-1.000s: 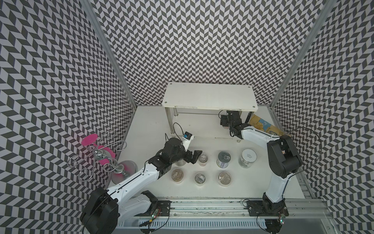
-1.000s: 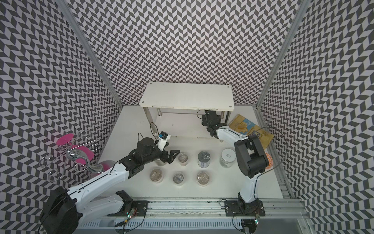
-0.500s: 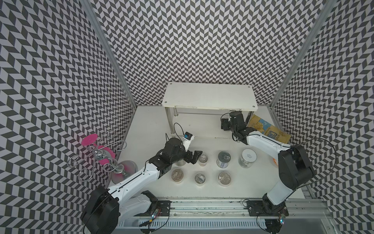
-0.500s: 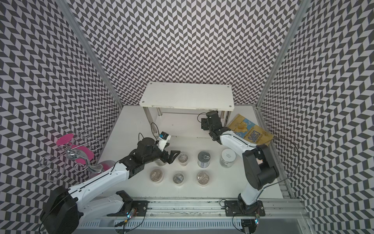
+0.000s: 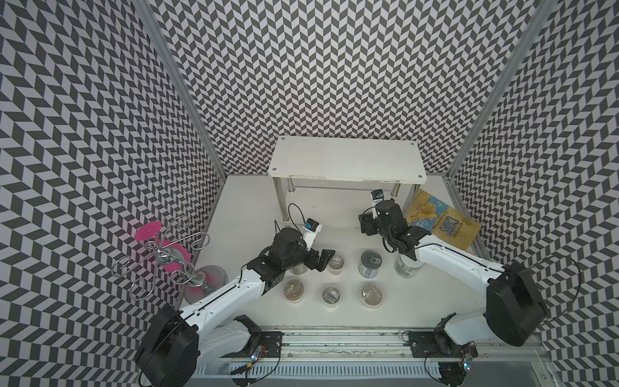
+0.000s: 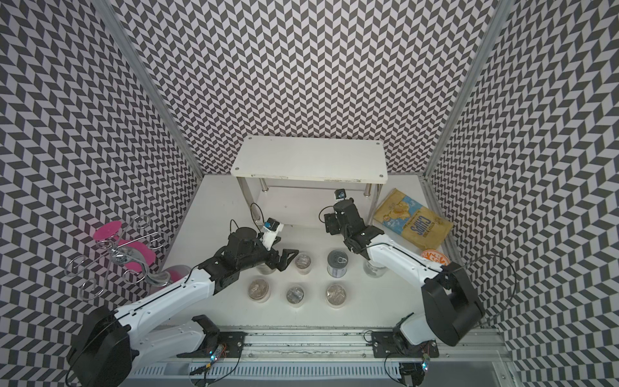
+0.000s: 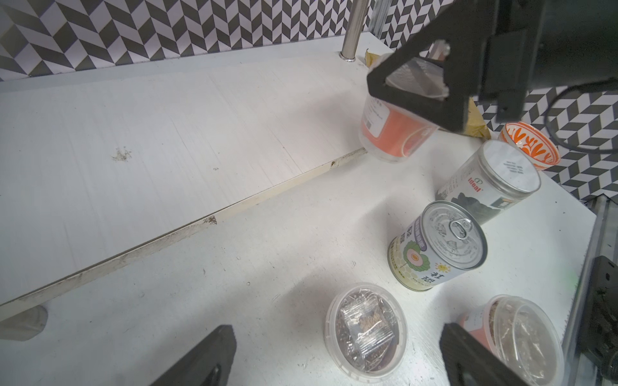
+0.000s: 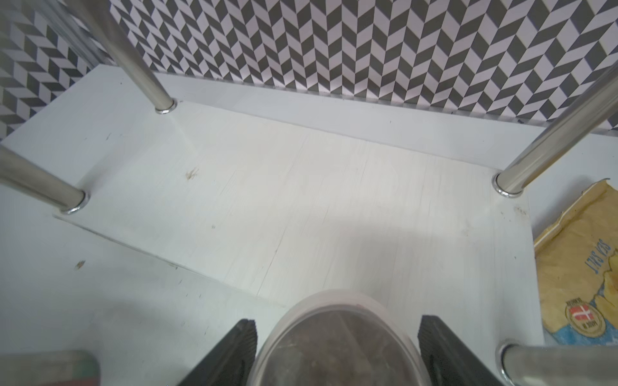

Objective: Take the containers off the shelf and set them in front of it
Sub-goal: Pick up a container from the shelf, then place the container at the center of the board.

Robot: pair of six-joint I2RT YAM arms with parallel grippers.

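Observation:
The white two-tier shelf (image 5: 348, 157) (image 6: 310, 157) stands at the back, and both its boards look bare (image 8: 301, 200). My right gripper (image 5: 366, 228) (image 8: 337, 322) is shut on a clear cup with an orange label (image 7: 394, 127) (image 8: 334, 344), held tilted just above the lower board's front edge. In front of the shelf stand a tin can (image 5: 371, 263) (image 7: 438, 247), a clear jar (image 5: 408, 268) (image 7: 491, 180) and several small cups (image 5: 331, 295). My left gripper (image 5: 321, 264) (image 7: 337, 361) hangs open over one cup (image 7: 366, 331), touching nothing.
A yellow-blue chips bag (image 5: 438, 221) lies to the right of the shelf, with an orange-patterned bowl (image 6: 434, 259) in front of it. A chrome wire stand with pink discs (image 5: 164, 254) is at the far left. The right arm's forearm passes over the clear jar.
My right gripper has drawn back from under the shelf toward the front, bringing the orange-label cup with it. The left arm has stayed put.

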